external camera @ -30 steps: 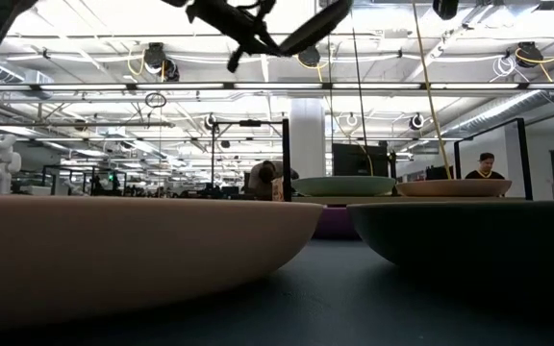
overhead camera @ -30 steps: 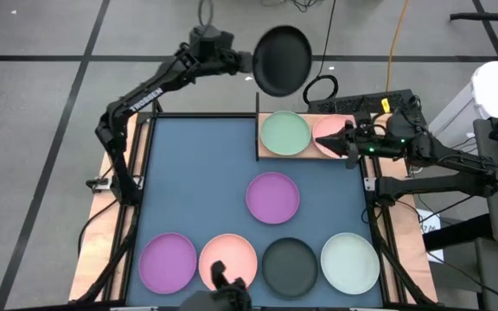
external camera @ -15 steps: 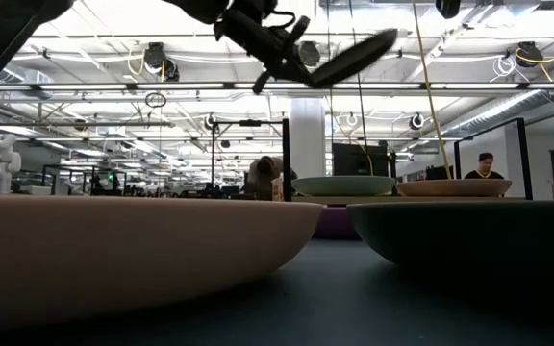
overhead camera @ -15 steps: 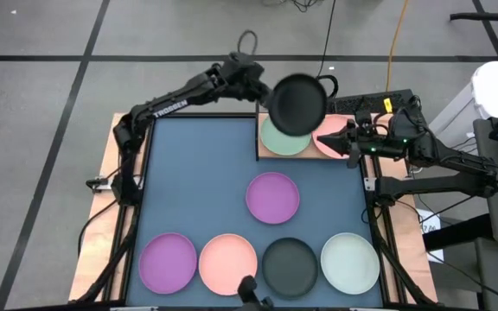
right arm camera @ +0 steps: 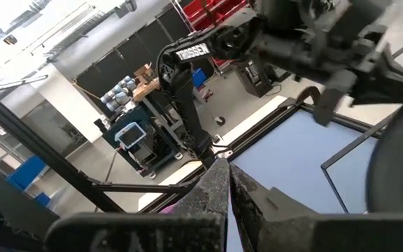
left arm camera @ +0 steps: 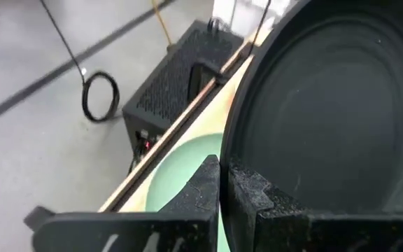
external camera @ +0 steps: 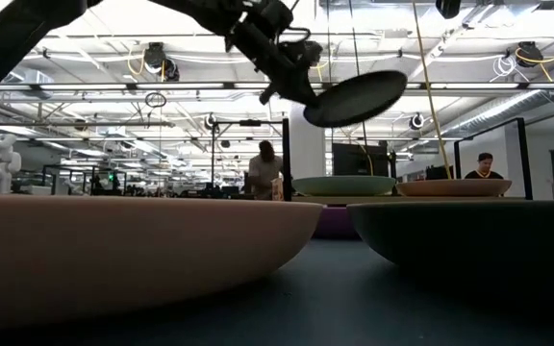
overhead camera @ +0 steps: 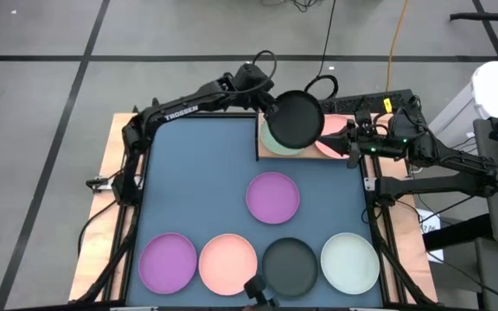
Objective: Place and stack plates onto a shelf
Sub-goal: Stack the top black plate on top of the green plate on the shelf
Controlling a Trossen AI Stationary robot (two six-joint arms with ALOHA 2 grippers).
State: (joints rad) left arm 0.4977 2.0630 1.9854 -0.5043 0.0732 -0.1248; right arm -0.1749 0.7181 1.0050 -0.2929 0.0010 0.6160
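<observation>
My left gripper (overhead camera: 274,107) is shut on a black plate (overhead camera: 297,120), which it holds in the air over the mint plate (overhead camera: 269,141) on the light-wood shelf (overhead camera: 309,154). In the low view the black plate (external camera: 356,98) hangs well above the mint plate (external camera: 344,185). A pink plate (overhead camera: 328,130) lies beside the mint one on the shelf. My right gripper (overhead camera: 349,143) is shut in the air above the pink plate. My left gripper pinches the black plate's rim (left arm camera: 231,157) on the plate's left side, one finger (left arm camera: 252,197) on the hollow upper face and one (left arm camera: 205,187) on the underside. The fingers come slanting down from the table's far left. The plate is lifted clear, slightly tilted.
A thin black rail (overhead camera: 258,131) stands at the shelf's left end. On the blue mat lie a purple plate (overhead camera: 272,197) in the middle and, along the near edge, a purple (overhead camera: 168,262), a pink (overhead camera: 227,263), a black (overhead camera: 289,264) and a mint plate (overhead camera: 350,262).
My left gripper has carried the black plate from beyond the table's far edge toward the near edge and down, to above the mint plate on the shelf. The plate has turned from steeply tilted to nearly level.
</observation>
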